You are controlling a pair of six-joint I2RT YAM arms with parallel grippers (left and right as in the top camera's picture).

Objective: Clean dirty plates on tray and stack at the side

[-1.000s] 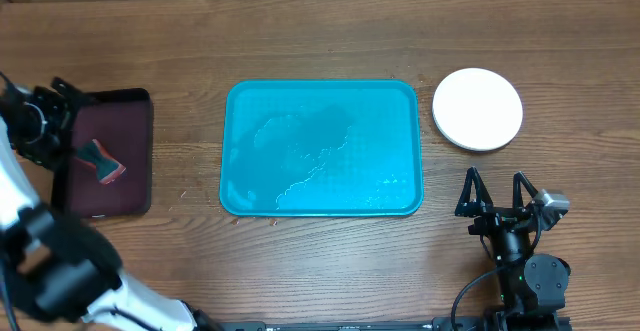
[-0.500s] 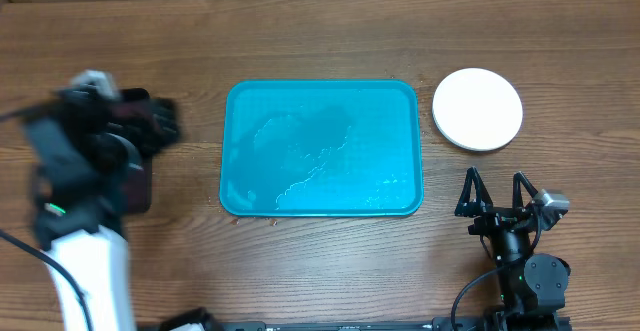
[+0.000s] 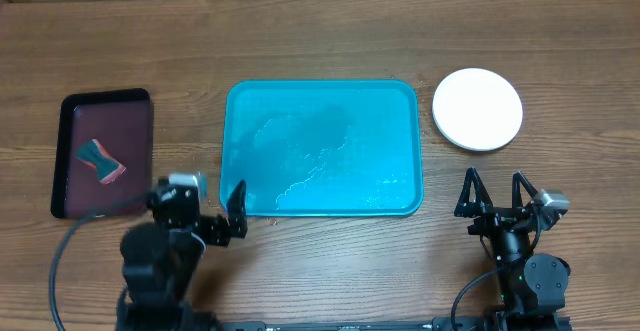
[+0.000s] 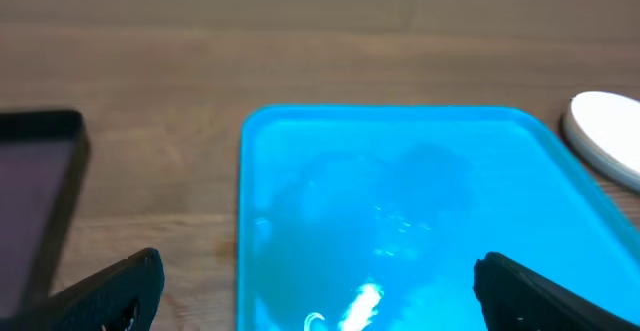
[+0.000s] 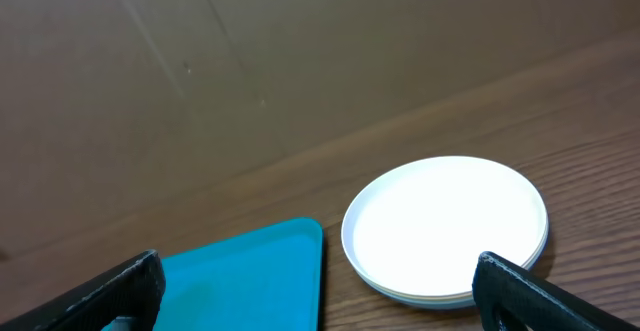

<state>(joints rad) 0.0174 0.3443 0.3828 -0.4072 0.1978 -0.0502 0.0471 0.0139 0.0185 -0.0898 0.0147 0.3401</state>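
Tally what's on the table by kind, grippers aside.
Trays: 2, blue tray and dark tray
Plates: 1 plate stack, white on top, number beneath unclear
Sponges: 1 sponge, on the dark tray
Total: 4

Wood-grain brown surface (image 3: 320, 31), grain running left-right. Three things sit straight on it, roughly in a row. Middle: the tray (image 3: 390, 111), turquoise, long side left-right, rounded corners, raised rim. Left of it, with a strip of bare wood between: a smaller dark tray (image 3: 110, 121), long side front-back, far edge about level with the tray's far edge. Right of the tray, near its far right corner but not touching: the plates (image 3: 477, 109), stacked flat, white one on top. Right wrist view shows another rim edge under it; count unclear.
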